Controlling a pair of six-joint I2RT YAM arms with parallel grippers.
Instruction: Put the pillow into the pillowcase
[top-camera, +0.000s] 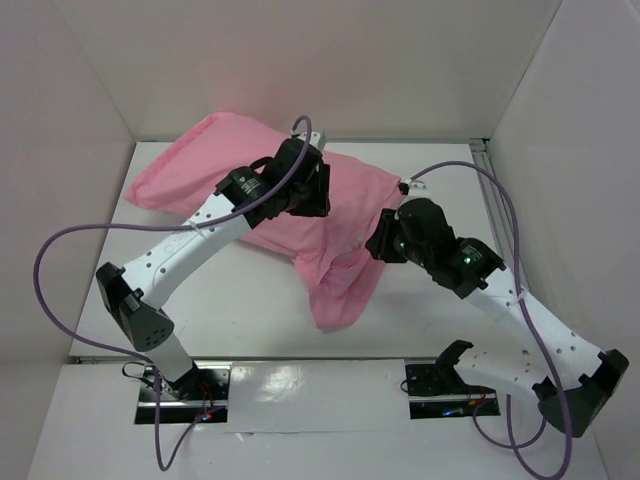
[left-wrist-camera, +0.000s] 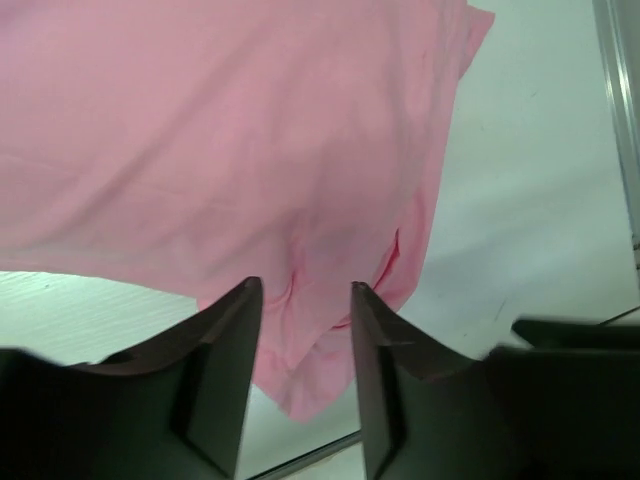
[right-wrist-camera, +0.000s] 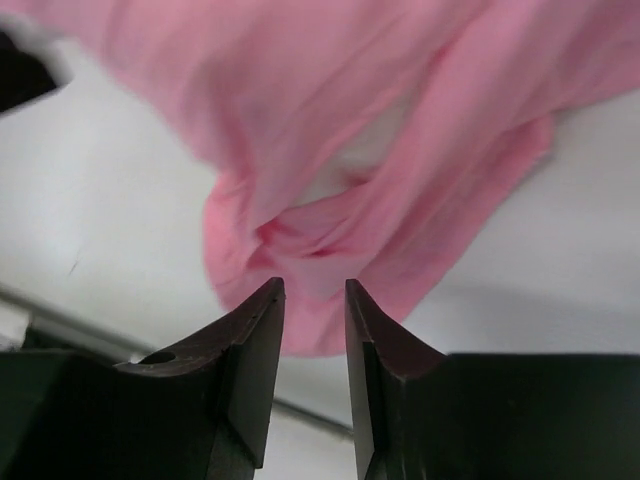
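1. The task looked nearly done. The pink pillowcase was plump along most of its length, so the pillow seemed to be inside it. The only white showing was a pale patch among the folds just beyond the right tool's tips, which was probably a corner of the pillow at the mouth.
2. What seemed left was the open end. A loose flap of pink cloth trailed off the stuffed part toward the near edge of the bench, between the two tools, limp and unfilled. It would need pulling over the exposed corner and smoothing flat.
3. The left tool was held at a slant over the stuffed case, toward its open end. Its jaws stood about half apart and held nothing; pink cloth showed below and beyond the gap, not pinched in it.
4. The right tool was aimed at the bunched mouth just ahead of its tips. Its jaws were parted by a narrow gap with no cloth caught between them.
5. The stuffed case ran crosswise under the left tool. Its closed end pointed away to that tool's left and far side, and its open end lay toward the right tool. The flap bent off that line toward the arm bases.
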